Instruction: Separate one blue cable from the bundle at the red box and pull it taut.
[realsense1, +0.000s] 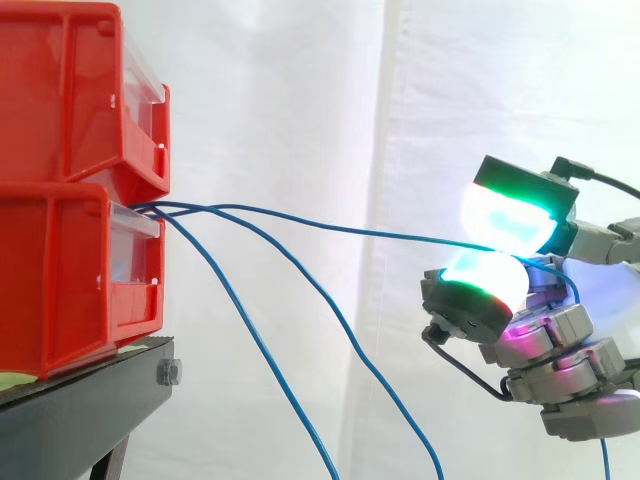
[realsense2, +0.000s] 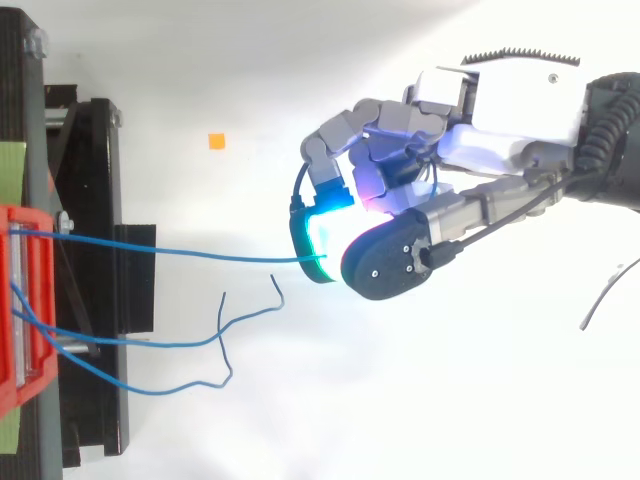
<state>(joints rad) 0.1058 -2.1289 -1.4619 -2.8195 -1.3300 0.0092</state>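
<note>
Three blue cables come out between the stacked red bins (realsense1: 75, 185) at the left. One blue cable (realsense1: 330, 225) runs nearly straight and level from the bins to my hand (realsense1: 560, 340), pinched between two glowing fingertips (realsense1: 505, 215). From above, that cable (realsense2: 200, 252) stretches straight to the hand (realsense2: 420, 215). The other two cables (realsense1: 300, 300) hang slack toward the floor; their loose ends (realsense2: 225, 330) curl in the open beside the stand.
The bins sit on a black stand (realsense1: 90, 400) at the left, before a white curtain (realsense1: 300, 100). A small orange marker (realsense2: 216, 141) lies on the white floor.
</note>
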